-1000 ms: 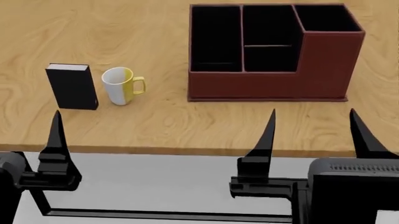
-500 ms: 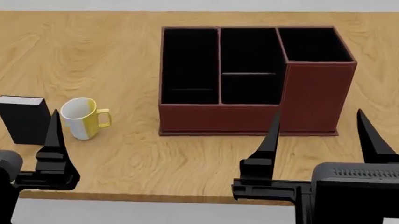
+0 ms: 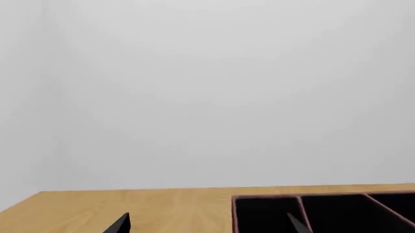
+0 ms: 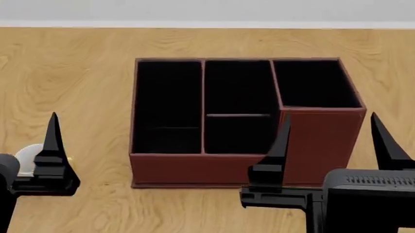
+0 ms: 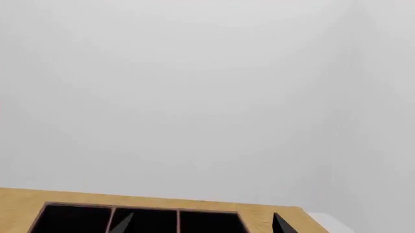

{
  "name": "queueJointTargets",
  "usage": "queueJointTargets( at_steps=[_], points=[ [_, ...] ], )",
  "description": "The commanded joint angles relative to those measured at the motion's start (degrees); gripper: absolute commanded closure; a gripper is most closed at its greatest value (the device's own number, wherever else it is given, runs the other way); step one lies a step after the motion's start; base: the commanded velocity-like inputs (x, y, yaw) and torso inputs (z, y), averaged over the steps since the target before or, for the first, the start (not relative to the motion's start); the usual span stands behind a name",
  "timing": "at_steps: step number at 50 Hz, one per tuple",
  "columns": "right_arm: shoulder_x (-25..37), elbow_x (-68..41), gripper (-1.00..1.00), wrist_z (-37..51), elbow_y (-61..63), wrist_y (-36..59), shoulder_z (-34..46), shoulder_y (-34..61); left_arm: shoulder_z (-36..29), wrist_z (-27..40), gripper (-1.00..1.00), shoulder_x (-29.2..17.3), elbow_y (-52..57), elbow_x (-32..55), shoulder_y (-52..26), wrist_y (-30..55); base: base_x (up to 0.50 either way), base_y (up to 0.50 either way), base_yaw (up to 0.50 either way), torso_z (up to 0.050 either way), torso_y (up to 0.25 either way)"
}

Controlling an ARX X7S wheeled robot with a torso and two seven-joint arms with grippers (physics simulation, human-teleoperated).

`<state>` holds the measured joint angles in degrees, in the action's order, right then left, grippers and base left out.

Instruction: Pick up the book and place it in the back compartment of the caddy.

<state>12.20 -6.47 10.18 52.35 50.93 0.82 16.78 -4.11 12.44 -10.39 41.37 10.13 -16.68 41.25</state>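
Observation:
The dark red-brown caddy [image 4: 194,170] stands on the table in the middle of the head view. Its back compartment [image 4: 237,87] is the larger black section of the middle column, behind a thin cross divider. The book is out of view. My right gripper [image 4: 331,145] is open and empty, in front of the caddy's right part. My left gripper is open and empty; only one of its fingers [image 4: 52,141] shows in the head view, left of the caddy. The caddy's top shows in the left wrist view [image 3: 324,213] and the right wrist view [image 5: 143,221], beyond each gripper [image 3: 207,228] [image 5: 202,227].
The white-and-yellow mug [image 4: 26,158] peeks out behind my left gripper at the left edge. The wooden table [image 4: 77,73] runs back to a far edge against a pale wall [image 4: 207,9].
The head view has shifted: the caddy has slid down and to the left in it. The book has left the view at the left, and the mug is nearly hidden. The far wall now shows.

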Motion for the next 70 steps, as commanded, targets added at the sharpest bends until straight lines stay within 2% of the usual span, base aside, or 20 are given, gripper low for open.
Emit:
queueJointTargets(
  at_steps=[1, 19, 30, 38, 41, 46, 52, 60, 70],
  points=[
    [0.22, -0.24, -1.00, 0.40, 0.04, -0.09, 0.43, 0.06, 0.95, 0.77, -1.00, 0.02, 0.08, 0.90, -0.23, 0.65, 0.48, -0.18, 0.00, 0.000, 0.010],
    [0.15, -1.31, -1.00, 1.65, 4.40, 4.96, 0.70, 1.77, 2.15, 0.70, -1.00, -0.50, 0.92, 3.44, -0.56, 2.79, 0.47, -0.17, 0.00, 0.000, 0.001],
    [1.41, -1.02, -1.00, 3.26, 7.01, 6.51, 1.94, 2.25, 2.19, 1.15, -1.00, -0.77, 1.30, 3.91, -0.60, 2.89, 0.01, 0.00, 0.00, 0.000, 0.001],
    [2.02, -1.68, -1.00, 4.19, 7.45, 6.94, 2.56, 2.78, 1.98, 1.56, -1.00, -1.01, 1.19, 3.92, -0.79, 2.69, 0.49, -0.13, 0.00, 0.000, 0.000],
    [4.17, -5.58, -1.00, 8.04, 7.62, 7.36, 3.29, 3.82, 2.05, 1.69, -1.00, -1.09, 1.57, 4.12, -0.81, 2.88, 0.13, -0.04, 0.00, 0.000, 0.004],
    [13.02, -20.99, -1.00, 22.41, 7.57, 4.81, 4.87, 5.52, 2.32, 1.90, -1.00, -1.22, 2.31, 4.55, -0.87, 3.25, 0.00, 0.00, 0.00, 0.000, 0.000],
    [18.77, -25.59, -1.00, 29.87, 7.58, 1.29, 8.89, 6.80, 2.84, 2.10, -1.00, -1.42, 3.50, 5.25, -0.87, 3.83, 0.00, 0.00, 0.00, 0.000, 0.000],
    [21.33, -30.07, -1.00, 33.64, 7.17, -0.70, 9.89, 7.59, 3.09, 2.41, -1.00, -1.67, 4.17, 5.76, -0.86, 4.19, 0.50, 0.00, 0.00, 0.000, 0.000],
    [22.70, -32.13, -1.00, 35.64, 7.03, -1.95, 10.45, 8.04, 3.42, 2.82, -1.00, -1.91, 4.72, 6.32, -0.95, 4.45, 0.02, 0.00, 0.00, 0.000, 0.001]
  ],
)
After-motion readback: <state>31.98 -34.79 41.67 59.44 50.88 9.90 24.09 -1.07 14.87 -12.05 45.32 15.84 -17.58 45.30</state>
